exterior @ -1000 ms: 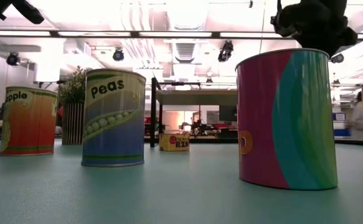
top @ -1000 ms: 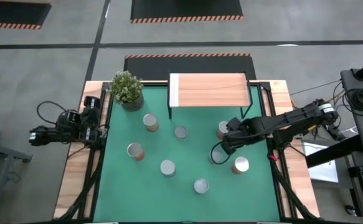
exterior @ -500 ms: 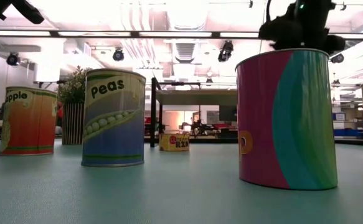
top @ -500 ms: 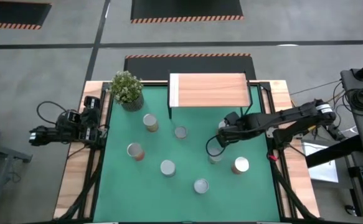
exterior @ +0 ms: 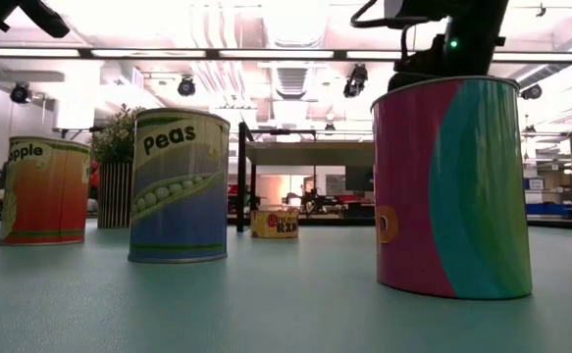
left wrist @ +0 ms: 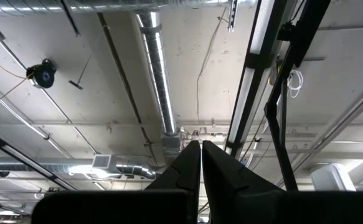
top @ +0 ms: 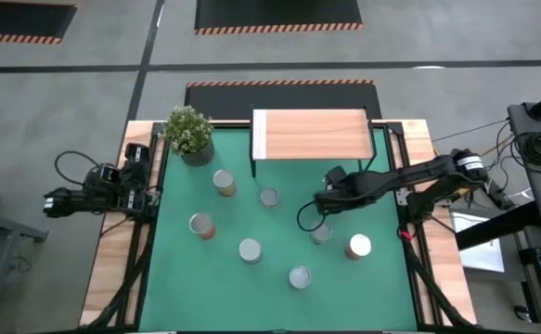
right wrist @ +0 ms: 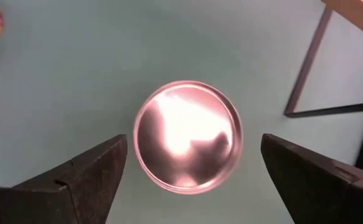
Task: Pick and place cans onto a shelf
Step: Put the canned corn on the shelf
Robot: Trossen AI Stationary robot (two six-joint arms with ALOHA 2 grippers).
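The right gripper (top: 318, 206) has travelled across the green mat (top: 177, 278) toward the left arm's side, leaving the spot just beside the white-topped can (top: 358, 246) near the mat's right edge; a can (top: 321, 232) it covered a second ago now shows beside it, and the can by the shelf leg that showed then now lies hidden under the arm. Its fingers (right wrist: 81, 177) have spread from nearly closed to wide apart, and they stand on either side of a silvery can top (right wrist: 187, 137), touching nothing; in the low view the arm's dark mass has shifted from the right of the big pink-and-teal can (exterior: 452, 186) to directly above it.
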